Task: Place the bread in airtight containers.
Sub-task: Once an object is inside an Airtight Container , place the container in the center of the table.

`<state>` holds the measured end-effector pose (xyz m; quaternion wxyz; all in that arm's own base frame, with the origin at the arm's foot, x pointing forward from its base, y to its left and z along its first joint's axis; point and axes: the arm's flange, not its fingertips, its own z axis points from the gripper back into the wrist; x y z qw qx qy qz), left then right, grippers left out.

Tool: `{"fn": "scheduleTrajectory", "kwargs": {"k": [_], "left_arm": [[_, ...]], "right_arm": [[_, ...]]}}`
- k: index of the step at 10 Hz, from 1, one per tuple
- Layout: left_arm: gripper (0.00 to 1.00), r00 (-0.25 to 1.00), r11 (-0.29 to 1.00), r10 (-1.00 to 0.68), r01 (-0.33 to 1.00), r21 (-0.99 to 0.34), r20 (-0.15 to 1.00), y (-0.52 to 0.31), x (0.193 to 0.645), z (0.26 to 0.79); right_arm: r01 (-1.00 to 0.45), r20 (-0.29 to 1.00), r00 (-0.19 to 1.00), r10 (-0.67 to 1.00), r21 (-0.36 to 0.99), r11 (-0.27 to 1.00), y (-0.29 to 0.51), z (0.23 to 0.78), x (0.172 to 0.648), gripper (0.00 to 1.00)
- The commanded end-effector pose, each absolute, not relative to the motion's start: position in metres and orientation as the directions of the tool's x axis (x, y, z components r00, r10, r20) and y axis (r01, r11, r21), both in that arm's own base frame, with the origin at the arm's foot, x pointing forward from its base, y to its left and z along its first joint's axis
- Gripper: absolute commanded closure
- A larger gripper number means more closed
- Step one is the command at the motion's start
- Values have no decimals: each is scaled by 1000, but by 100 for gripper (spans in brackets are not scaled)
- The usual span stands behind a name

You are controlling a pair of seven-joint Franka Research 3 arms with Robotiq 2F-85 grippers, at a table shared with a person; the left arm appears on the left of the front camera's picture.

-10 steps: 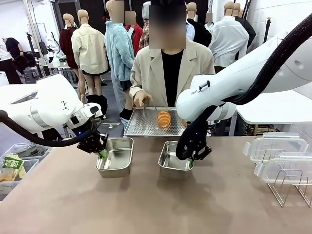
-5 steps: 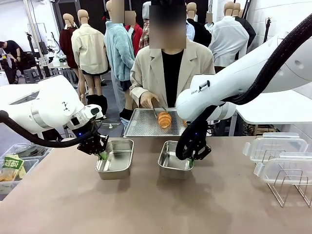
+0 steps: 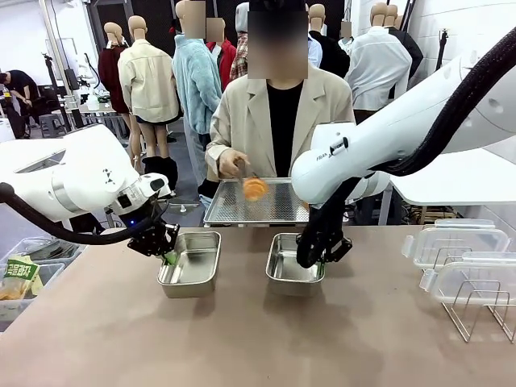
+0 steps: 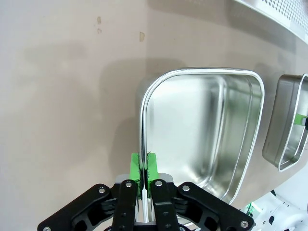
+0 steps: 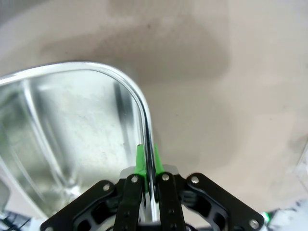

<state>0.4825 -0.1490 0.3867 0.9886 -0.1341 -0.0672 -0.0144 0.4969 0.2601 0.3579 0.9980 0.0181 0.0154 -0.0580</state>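
Two airtight containers stand side by side on the table without lids. My left gripper point(image 3: 169, 256) point(image 4: 143, 166) is shut on the left rim of the left steel box point(image 3: 193, 260) point(image 4: 202, 130). My right gripper point(image 3: 321, 260) point(image 5: 148, 161) is shut on the right rim of the right steel box point(image 3: 290, 266) point(image 5: 72, 130) point(image 4: 286, 125). Both boxes are empty inside. Across the table a person's hand point(image 3: 230, 165) holds tongs gripping one piece of bread, a golden croissant point(image 3: 255, 189), in the air above a perforated metal tray point(image 3: 258, 208).
Clear plastic lids point(image 3: 455, 242) and a wire rack point(image 3: 476, 310) sit at the table's right end. A bin holding a green packet point(image 3: 20, 278) stands off the table's left edge. The tray's edge point(image 4: 279, 12) lies just beyond the boxes.
The person has picked the croissant off the tray with tongs, lifting it up and to the left. My right gripper and its box have shifted slightly right. The left arm is still.
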Motion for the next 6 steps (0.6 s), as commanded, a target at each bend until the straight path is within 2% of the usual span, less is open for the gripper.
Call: {"fn": "scheduleTrajectory", "kwargs": {"k": [1,4,6], "left_arm": [[100,987,967,-47,85,-240,157,-144,477,397],[100,984,962,-85,123,-245,159,-144,473,410],[100,988,964,-41,78,-253,147,-149,478,398]], "right_arm": [[79,-5,997,-79,6,997,258,368,487,100],[65,-11,998,-65,13,998,257,370,488,100],[76,-12,997,-76,18,997,260,370,492,100]]}}
